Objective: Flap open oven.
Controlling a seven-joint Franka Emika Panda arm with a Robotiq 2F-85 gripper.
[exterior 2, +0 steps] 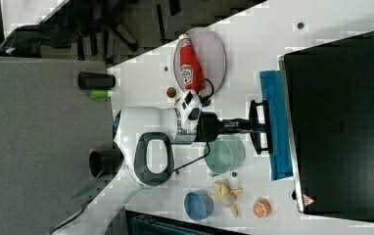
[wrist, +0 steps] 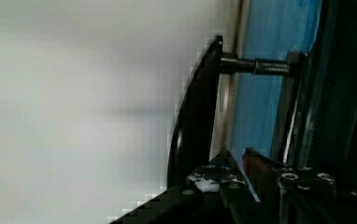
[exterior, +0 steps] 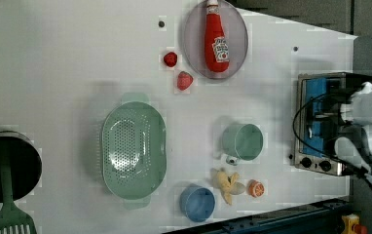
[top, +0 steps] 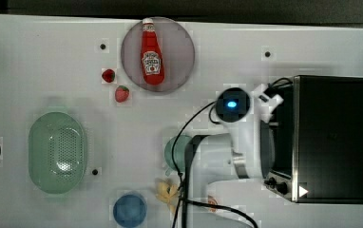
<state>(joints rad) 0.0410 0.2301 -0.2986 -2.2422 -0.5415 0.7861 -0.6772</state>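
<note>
The oven (top: 334, 137) is a big black box at the top view's right, with a silver front frame and black knobs (top: 277, 184). Its blue-tinted glass door (exterior 2: 276, 147) faces the arm, and I cannot tell whether it is slightly ajar. The black bar handle (exterior 2: 262, 142) stands just off the glass. My gripper (exterior 2: 256, 126) reaches down from the white arm (exterior 2: 151, 142) to behind the middle of that bar. In the wrist view the handle (wrist: 195, 116) runs down to the left of my fingers (wrist: 204, 179), with the glass (wrist: 256, 107) just behind. The gripper (wrist: 232, 163) is nearly shut, hooked behind the handle.
A teal cup (top: 176, 152) sits on the table close under the arm's elbow. A banana peel (top: 167, 190), an orange half (exterior 2: 262, 208) and a blue bowl (top: 129, 209) lie near the front edge. A green colander (top: 57, 152), strawberries (top: 121, 93) and a ketchup bottle (top: 151, 52) on a plate sit farther off.
</note>
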